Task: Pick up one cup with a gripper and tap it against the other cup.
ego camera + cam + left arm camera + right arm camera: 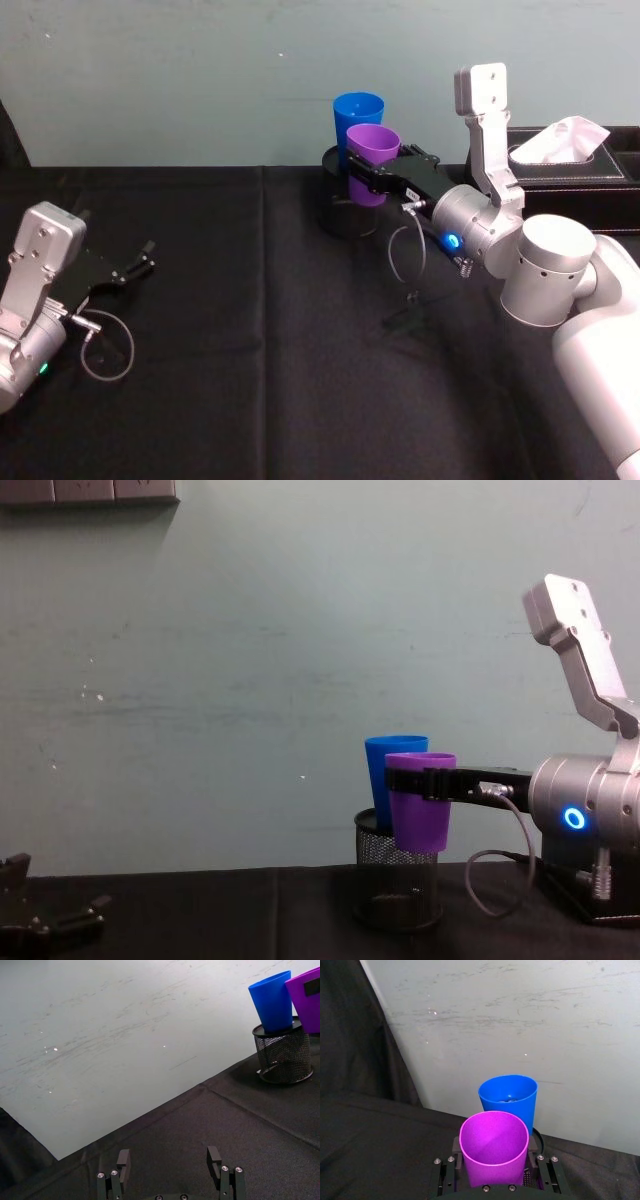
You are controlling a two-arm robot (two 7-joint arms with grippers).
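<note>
Right hand (372, 172) gripping purple cup (372, 160) below rim, beside blue cup (357, 116); light, slick plastic, squeeze gently; left hand (135, 265) idling wide

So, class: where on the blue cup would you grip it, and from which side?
Grip the blue cup on its upper wall just under the rim, from above or the robot's left. Its base sits on top of the mesh holder, and the purple cup in the right hand blocks the right.

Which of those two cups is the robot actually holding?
The purple cup, clamped just under its rim in the right claw and lifted. The blue cup stands free on top of the black mesh holder behind it.
</note>
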